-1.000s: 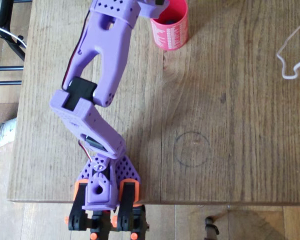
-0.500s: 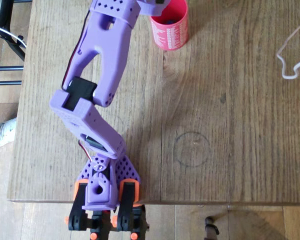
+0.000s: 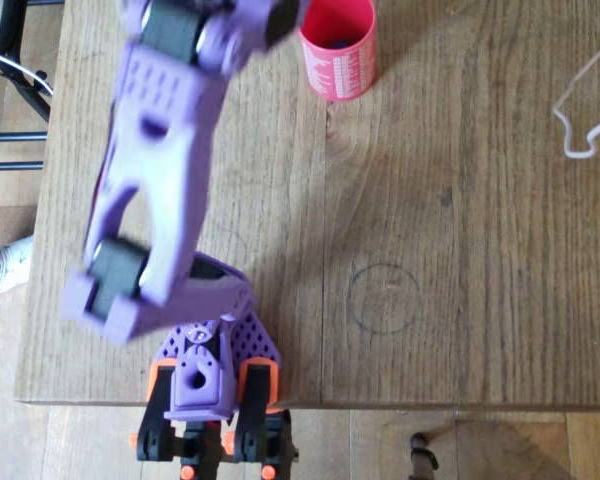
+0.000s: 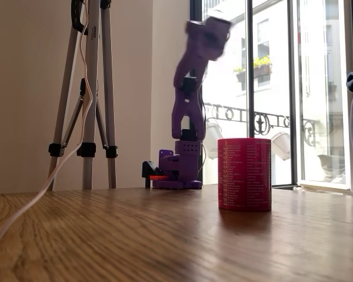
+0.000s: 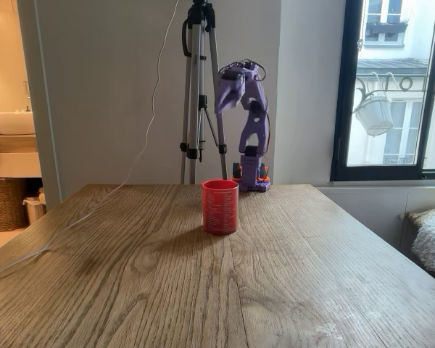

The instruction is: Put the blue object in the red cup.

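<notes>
Where the fingers stand: the gripper (image 5: 225, 98) is smeared by motion blur in a fixed view, so I cannot tell how wide the fingers are parted. Nothing can be made out between them, and they touch neither the cup nor the table.
Gripper, place: it hangs high in the air at about 12 o'clock above the red cup (image 5: 220, 206) in that view, well clear of the rim, with its tip drooping toward 7 o'clock.
Blue object: from overhead, a small dark bluish patch (image 3: 337, 43) sits down inside the cup's mouth. It is too small and shadowed for its studs or shape to show.
Red cup, look: it is a red cylinder standing upright on the wood, with rows of fine white print down its side and a dark inside. Its shadow falls on the boards beside it.
Red cup, place: it stands near the picture's top edge, at roughly 1 o'clock from the arm's base (image 3: 205, 375) in the overhead view.
Arm: the purple arm (image 3: 155, 180) is reared up tall and blurred. From overhead, its long link runs from 7 o'clock up toward 1 o'clock. In a fixed view it rises upright from the base, then hooks over at the top.
Table: the wooden table (image 3: 460, 250) carries a faint drawn circle (image 3: 383, 297) at about 6 o'clock from the cup.
Elsewhere: a white cord (image 3: 585, 110) lies at 3 o'clock from the cup, and a tripod (image 5: 199, 94) stands beside the base.
</notes>
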You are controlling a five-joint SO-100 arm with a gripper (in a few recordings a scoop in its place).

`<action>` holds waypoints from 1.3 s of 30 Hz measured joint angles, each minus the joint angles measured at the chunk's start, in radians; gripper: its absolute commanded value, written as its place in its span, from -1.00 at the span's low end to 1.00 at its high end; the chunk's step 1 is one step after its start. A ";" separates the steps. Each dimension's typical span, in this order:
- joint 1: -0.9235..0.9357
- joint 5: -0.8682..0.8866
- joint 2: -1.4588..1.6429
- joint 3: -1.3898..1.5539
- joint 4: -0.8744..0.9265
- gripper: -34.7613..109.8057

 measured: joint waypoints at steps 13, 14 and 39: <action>-0.402 -0.009 0.644 0.627 -0.107 -0.51; -0.431 -0.006 0.643 0.706 -0.150 -0.51; -0.265 0.075 1.051 1.479 0.011 -0.51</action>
